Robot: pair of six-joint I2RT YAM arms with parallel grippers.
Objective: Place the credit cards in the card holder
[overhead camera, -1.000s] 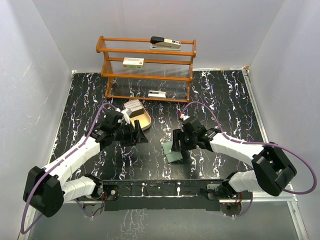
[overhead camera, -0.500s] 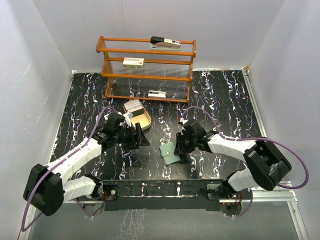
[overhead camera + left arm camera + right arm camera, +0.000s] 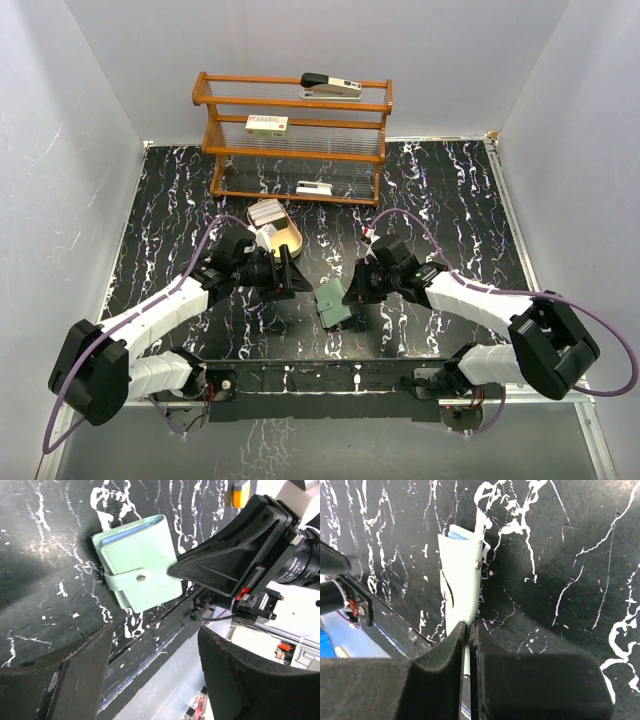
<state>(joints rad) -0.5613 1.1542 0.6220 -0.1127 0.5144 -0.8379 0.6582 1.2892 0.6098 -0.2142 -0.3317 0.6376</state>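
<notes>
Card holder (image 3: 334, 303) is held snapped shut just above the black table (image 3: 450, 200), lower centre of the overhead frame. Right gripper (image 3: 352, 296) has its jaws pressed together, tips at the holder's edge; they pinch it. Left gripper (image 3: 287, 272) is spread wide and empty, just left of the holder. Credit cards (image 3: 265, 212) are stacked in the tray (image 3: 290, 243), above and to the left.

- The overhead view is bright and even, lit from above; the white walls (image 3: 80, 120) wash out pale, and soft shadows pool under both arms on the black marbled table (image 3: 450, 200).
- In the left wrist view, the card holder (image 3: 140, 570) is crisp and well lit, with a small glint on its snap. The fingers (image 3: 55, 680) of the left gripper (image 3: 156, 630) are dark and soft (too near to focus).
- The right wrist view is dimmer. The fingers (image 3: 435, 680) of the right gripper (image 3: 469, 626) blur into a black mass, and a shadow lies just right of the card holder.
</notes>
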